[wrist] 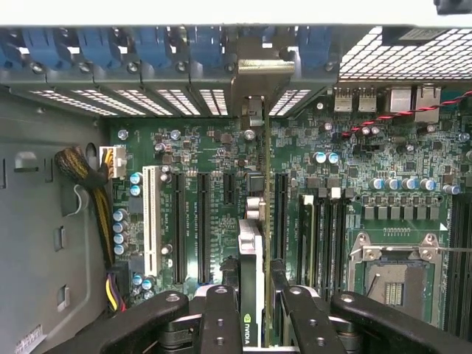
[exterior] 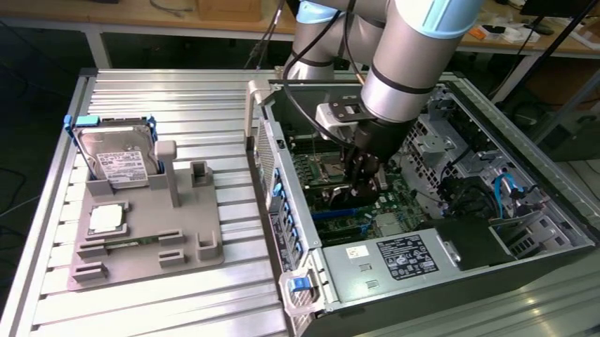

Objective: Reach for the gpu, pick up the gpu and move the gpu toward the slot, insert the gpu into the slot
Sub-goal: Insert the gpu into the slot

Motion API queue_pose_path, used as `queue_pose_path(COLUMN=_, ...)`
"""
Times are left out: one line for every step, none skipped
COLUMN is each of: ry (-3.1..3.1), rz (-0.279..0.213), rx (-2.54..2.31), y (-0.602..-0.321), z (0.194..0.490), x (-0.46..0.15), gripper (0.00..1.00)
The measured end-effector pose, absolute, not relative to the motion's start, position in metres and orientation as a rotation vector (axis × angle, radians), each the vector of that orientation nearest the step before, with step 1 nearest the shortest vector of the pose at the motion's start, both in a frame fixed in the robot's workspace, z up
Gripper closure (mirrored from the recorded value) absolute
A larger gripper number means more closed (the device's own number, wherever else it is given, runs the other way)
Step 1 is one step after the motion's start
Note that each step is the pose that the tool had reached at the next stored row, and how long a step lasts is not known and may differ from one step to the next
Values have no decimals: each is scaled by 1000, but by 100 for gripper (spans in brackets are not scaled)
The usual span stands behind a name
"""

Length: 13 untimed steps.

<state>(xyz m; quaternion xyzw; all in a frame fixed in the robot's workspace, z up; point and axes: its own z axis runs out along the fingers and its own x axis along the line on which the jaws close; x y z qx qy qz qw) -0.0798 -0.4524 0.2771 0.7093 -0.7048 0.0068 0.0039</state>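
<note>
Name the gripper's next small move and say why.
Probably a slight, straight push downward: the black gripper is shut on the thin dark-grey graphics card with the silvery bracket, held edge-on just above the green motherboard, and its lower edge does not look seated in the long bright-blue slot yet.

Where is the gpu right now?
In the wrist view, the gpu sits edge-on between the fingers, inside the computer case, over the green motherboard.

Hard drive (exterior: 117, 160) propped on grey fixture (exterior: 131, 263), processor chip (exterior: 106, 219) (lying flat), open computer case (exterior: 553, 210), slatted table (exterior: 168, 91).
</note>
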Motion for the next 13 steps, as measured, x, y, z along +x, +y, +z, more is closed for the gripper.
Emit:
queue_pose_path(ry=-2209, rz=21, rx=2223, y=-452, z=277, x=-80, gripper=73)
queue_pose_path(ry=-2209, rz=21, rx=2223, y=-452, z=277, x=-80, gripper=73)
queue_pose_path(ry=-2209, rz=21, rx=2223, y=-452, z=277, x=-80, gripper=73)
queue_pose_path(ry=-2209, rz=20, rx=2223, y=-452, z=276, x=-80, gripper=73)
queue_pose_path(ry=-2209, rz=20, rx=2223, y=-452, z=276, x=-80, gripper=73)
queue_pose_path(ry=-2209, rz=20, rx=2223, y=-452, z=276, x=-80, gripper=73)
queue_pose_path(ry=-2210, rz=20, rx=2223, y=-451, z=275, x=-80, gripper=73)
queue_pose_path(ry=-2209, rz=20, rx=2223, y=-450, z=275, x=-80, gripper=73)
queue_pose_path(ry=-2209, rz=20, rx=2223, y=-450, z=274, x=-80, gripper=73)
queue_pose_path(ry=-2209, rz=20, rx=2224, y=-450, z=274, x=-80, gripper=73)
queue_pose_path(ry=-2210, rz=21, rx=2223, y=-450, z=274, x=-80, gripper=73)
queue_pose_path(ry=-2210, rz=21, rx=2224, y=-450, z=274, x=-81, gripper=73)
queue_pose_path(ry=-2210, rz=21, rx=2224, y=-450, z=273, x=-82, gripper=73)
